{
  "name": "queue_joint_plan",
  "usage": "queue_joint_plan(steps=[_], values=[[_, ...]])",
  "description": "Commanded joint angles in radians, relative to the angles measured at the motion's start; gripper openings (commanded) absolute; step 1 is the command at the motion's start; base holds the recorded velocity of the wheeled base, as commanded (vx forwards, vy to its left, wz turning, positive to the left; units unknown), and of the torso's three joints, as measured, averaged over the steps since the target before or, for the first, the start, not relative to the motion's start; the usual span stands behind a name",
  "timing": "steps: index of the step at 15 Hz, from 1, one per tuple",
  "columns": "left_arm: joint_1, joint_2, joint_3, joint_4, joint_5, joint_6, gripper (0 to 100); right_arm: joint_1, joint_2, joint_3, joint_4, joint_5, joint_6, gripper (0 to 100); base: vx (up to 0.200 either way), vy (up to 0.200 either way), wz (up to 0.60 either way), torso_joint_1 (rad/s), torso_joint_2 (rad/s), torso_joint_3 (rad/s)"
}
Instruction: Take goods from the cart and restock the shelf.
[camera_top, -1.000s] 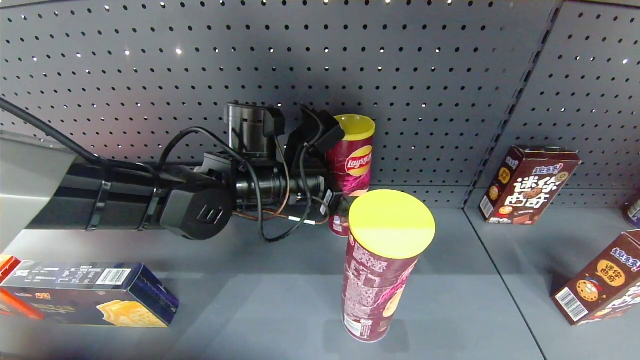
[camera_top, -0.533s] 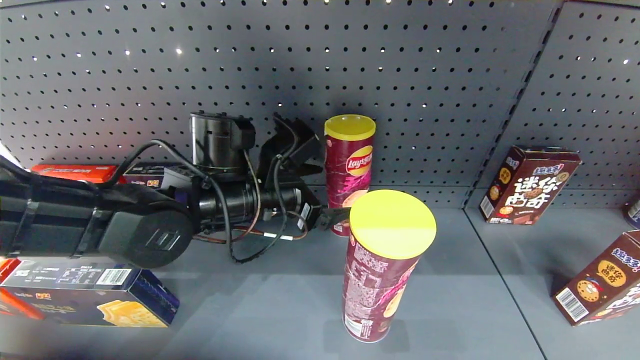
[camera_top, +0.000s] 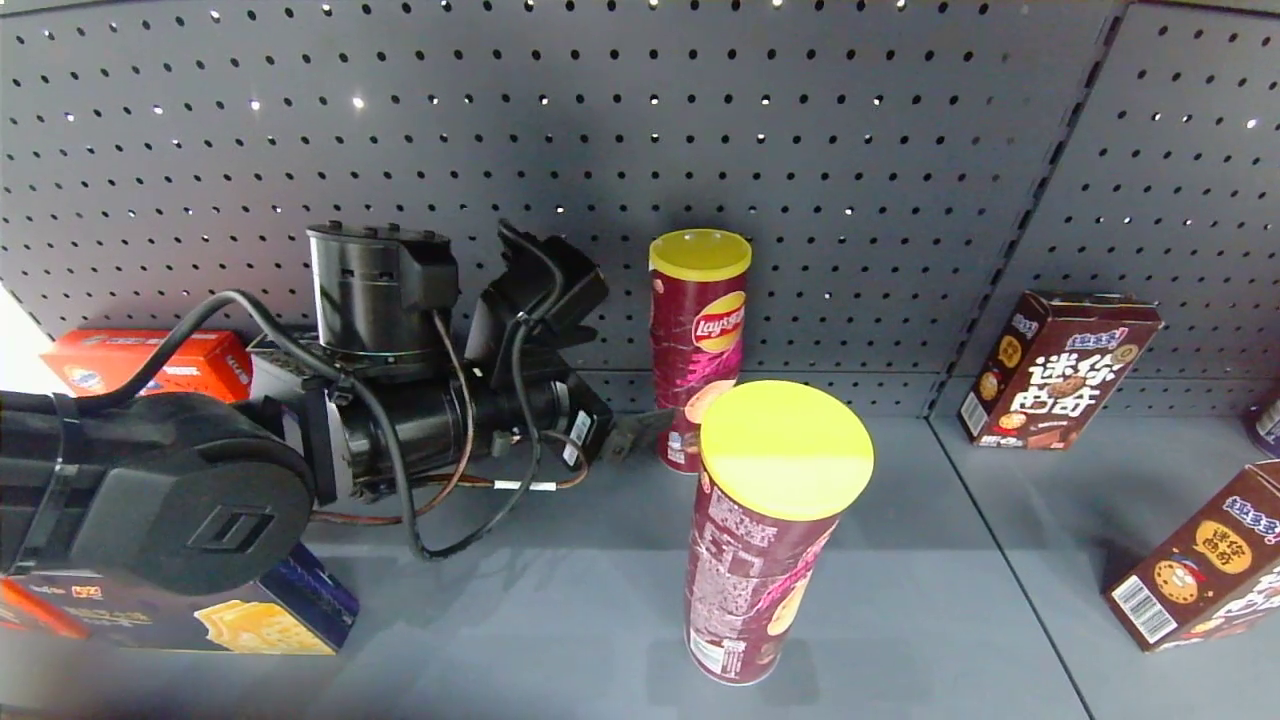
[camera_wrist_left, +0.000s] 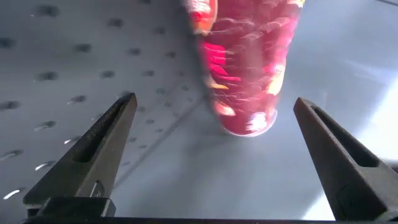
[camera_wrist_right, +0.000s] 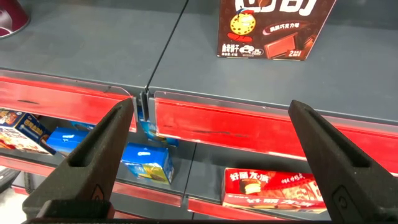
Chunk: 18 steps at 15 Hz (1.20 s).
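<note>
Grey pegboard (camera_top: 800, 150) backs a grey shelf (camera_top: 560, 600), and on it, close to the pegboard, a tall red chip can (camera_top: 698, 345) with a yellow lid stands upright; the left wrist view shows its lower part (camera_wrist_left: 245, 68) resting on the shelf where floor and back wall meet. Just to the can's left the left gripper (camera_wrist_left: 214, 102) lies level, low over the shelf, with its jaws spread wide and nothing between them; the can stands just past the fingertips, untouched, and in the head view one dark finger (camera_top: 640, 432) points at the can's lower part from just beside it. A second chip can (camera_top: 765, 530), of the same red with a yellow lid, stands upright nearer the front of the shelf, apart from the first. Under the left arm a dark blue cracker box (camera_top: 290, 610) lies flat near the front, and an orange box (camera_top: 150, 360) lies at the back by the pegboard. In the next bay to the right a brown cookie box (camera_top: 1060, 370) leans back against the pegboard, and another brown box (camera_top: 1200, 570) sits tilted near the right edge. The right gripper (camera_wrist_right: 211, 109) hangs in front of the shelf's red price rail (camera_wrist_right: 236, 124), jaws wide apart and empty, with a blue box (camera_wrist_right: 146, 162) and a red box (camera_wrist_right: 273, 186) on the lower shelves beneath it
</note>
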<state>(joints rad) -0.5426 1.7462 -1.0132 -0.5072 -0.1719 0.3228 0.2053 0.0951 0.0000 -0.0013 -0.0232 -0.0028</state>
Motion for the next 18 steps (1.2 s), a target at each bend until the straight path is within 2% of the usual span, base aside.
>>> queue_joint_plan(steps=[1, 3, 5, 11, 15, 18], values=[[-0.014, -0.010, 0.012, -0.024, 0.035, 0.002, 100, 0.000, 0.002, 0.000, 0.000, 0.000, 0.000, 100, 0.000, 0.000, 0.00, 0.000, 0.00, 0.000], [-0.037, -0.008, 0.013, -0.027, 0.091, 0.001, 100, 0.000, 0.002, 0.000, 0.000, 0.000, 0.000, 100, 0.000, 0.000, 0.00, 0.000, 0.00, 0.000], [-0.045, -0.007, 0.013, -0.027, 0.101, 0.002, 100, 0.000, 0.002, 0.000, 0.000, 0.000, 0.000, 100, 0.000, 0.000, 0.00, 0.000, 0.00, 0.000], [-0.057, -0.004, 0.004, -0.027, 0.200, 0.009, 100, 0.000, 0.002, 0.000, 0.000, 0.000, 0.000, 100, 0.000, 0.000, 0.00, 0.000, 0.00, 0.000], [-0.063, 0.001, -0.001, -0.027, 0.252, 0.010, 100, 0.000, 0.002, 0.000, 0.000, 0.000, 0.000, 100, 0.000, 0.000, 0.00, 0.000, 0.00, 0.000], [-0.065, 0.019, -0.022, -0.027, 0.264, 0.012, 100, 0.000, 0.002, 0.000, 0.000, 0.000, 0.000, 100, 0.000, 0.000, 0.00, 0.000, 0.00, 0.000]])
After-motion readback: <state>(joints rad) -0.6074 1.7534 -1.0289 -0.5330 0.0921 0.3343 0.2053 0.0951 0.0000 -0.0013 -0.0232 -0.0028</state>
